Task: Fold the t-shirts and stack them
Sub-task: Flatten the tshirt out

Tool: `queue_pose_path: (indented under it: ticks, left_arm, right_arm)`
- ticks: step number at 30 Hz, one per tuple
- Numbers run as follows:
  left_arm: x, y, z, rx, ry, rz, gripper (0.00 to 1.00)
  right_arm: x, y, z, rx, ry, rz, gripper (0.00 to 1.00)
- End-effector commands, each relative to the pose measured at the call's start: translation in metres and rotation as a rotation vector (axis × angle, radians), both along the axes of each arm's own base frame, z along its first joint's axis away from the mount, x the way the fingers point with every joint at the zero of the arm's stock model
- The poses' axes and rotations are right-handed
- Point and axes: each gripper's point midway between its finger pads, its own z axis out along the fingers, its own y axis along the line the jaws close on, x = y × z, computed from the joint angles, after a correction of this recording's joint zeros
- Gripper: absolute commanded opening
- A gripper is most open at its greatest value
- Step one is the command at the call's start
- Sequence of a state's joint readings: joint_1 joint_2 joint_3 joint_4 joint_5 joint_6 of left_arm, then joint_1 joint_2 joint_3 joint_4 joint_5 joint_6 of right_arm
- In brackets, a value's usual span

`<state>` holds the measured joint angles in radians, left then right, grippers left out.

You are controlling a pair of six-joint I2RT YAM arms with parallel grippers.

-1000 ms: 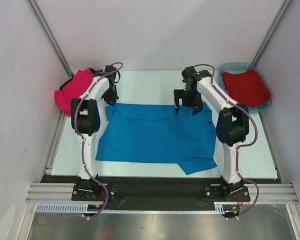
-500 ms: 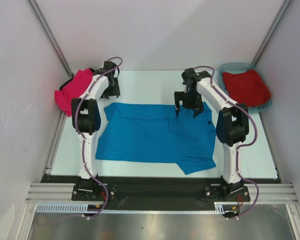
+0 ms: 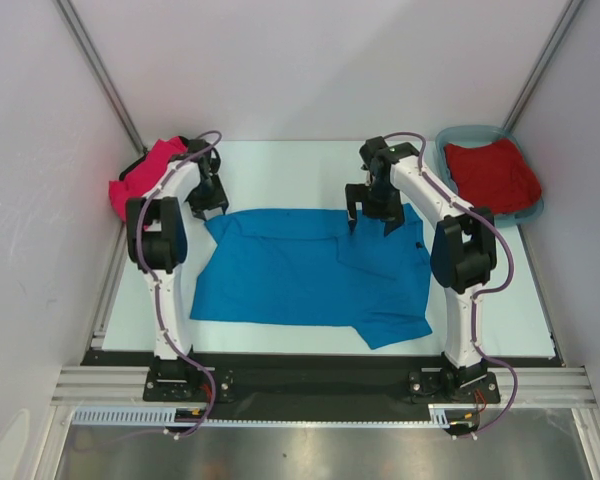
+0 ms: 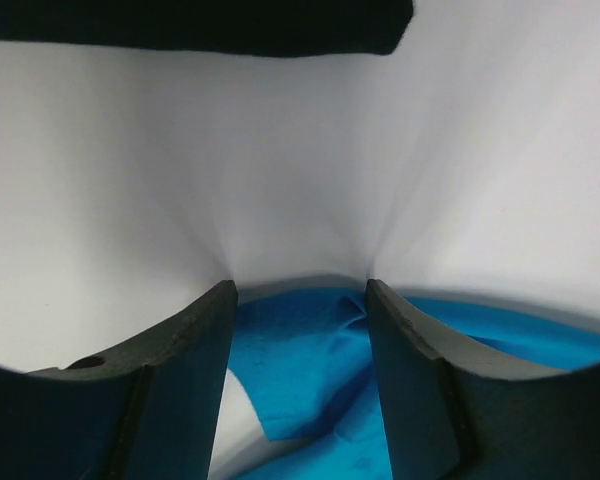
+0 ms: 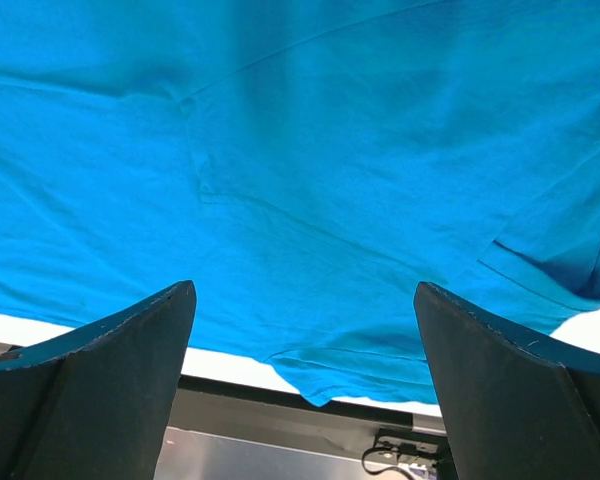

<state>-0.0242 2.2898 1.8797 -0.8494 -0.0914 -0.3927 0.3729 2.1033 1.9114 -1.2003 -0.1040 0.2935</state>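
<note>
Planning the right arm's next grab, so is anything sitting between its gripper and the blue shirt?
Nothing visible does. The right gripper hangs open over the far edge of the blue t-shirt, and the right wrist view shows bare blue cloth, a strip of white table and the floor beyond between its fingers.

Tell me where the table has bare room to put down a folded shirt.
The widest bare table lies behind the blue shirt, to the back wall. A narrower strip runs along the shirt's right side, nearer than the teal tub. Crowded: the back left corner, with the pink shirt and the left gripper.
</note>
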Motion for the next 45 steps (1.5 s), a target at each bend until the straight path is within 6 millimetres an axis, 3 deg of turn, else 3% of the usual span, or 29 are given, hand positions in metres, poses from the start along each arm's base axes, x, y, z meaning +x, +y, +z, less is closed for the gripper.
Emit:
queue_pose_path:
  ticks: [1, 5, 12, 17, 20, 28, 34, 35, 45]
  left_arm:
    - [-0.009, 0.006, 0.017, 0.001, -0.014, 0.043, 0.61]
    - [-0.002, 0.003, 0.027, -0.034, -0.075, 0.035, 0.62]
    - [0.016, -0.006, 0.065, -0.084, -0.227, 0.008, 0.54]
    - [0.014, -0.004, 0.090, -0.075, -0.294, 0.018, 0.57]
    - [0.006, 0.003, 0.093, -0.041, -0.281, 0.039, 0.64]
    - [-0.024, -0.002, 0.063, -0.073, -0.161, 0.048, 0.61]
    - [-0.032, -0.014, 0.050, -0.146, -0.152, 0.054, 0.59]
    - [-0.032, -0.002, 0.048, -0.145, -0.150, 0.081, 0.59]
    - [-0.039, 0.016, 0.037, -0.143, -0.120, 0.114, 0.60]
  right_arm:
    - [0.001, 0.004, 0.019, 0.031, -0.048, 0.004, 0.98]
    - [0.000, 0.005, 0.017, 0.038, -0.040, 0.009, 0.98]
    - [-0.002, 0.008, 0.015, 0.051, -0.035, 0.012, 0.98]
    - [-0.003, 0.011, 0.012, 0.064, -0.030, 0.015, 0.98]
    - [-0.004, 0.013, 0.011, 0.067, -0.029, 0.022, 0.98]
    - [-0.004, 0.013, 0.012, 0.068, -0.032, 0.022, 0.98]
    - [-0.005, 0.012, 0.013, 0.065, -0.035, 0.024, 0.98]
    - [-0.006, 0.012, 0.013, 0.065, -0.033, 0.026, 0.98]
    - [-0.005, 0.010, 0.012, 0.065, -0.030, 0.018, 0.98]
